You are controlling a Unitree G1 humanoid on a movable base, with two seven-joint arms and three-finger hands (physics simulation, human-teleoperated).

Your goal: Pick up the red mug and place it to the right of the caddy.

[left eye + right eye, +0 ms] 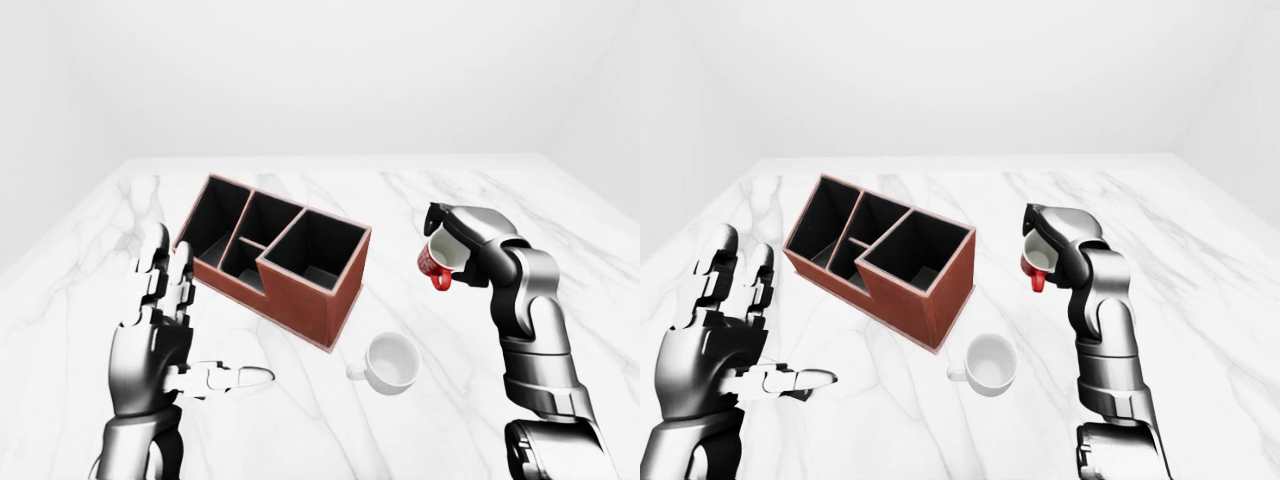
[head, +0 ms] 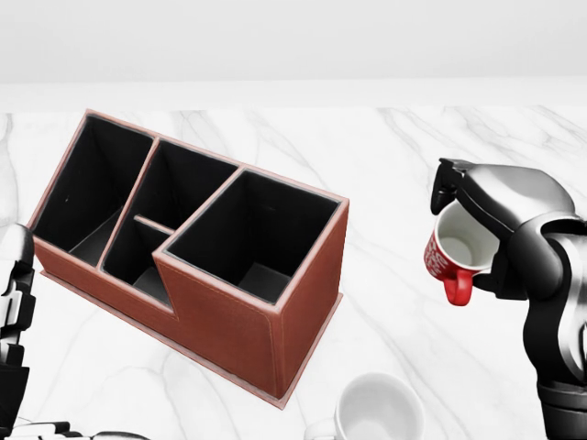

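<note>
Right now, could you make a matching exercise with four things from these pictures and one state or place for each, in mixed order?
Things:
1. red mug
2. white mug
3. caddy
4. left hand

States:
A. open, holding nothing
B. held in the right hand, above the marble table, tilted
C. standing on the table, below the caddy in the head view
D. empty, with dark compartments

Pairs: 1-B, 2-C, 3-D, 4-A
</note>
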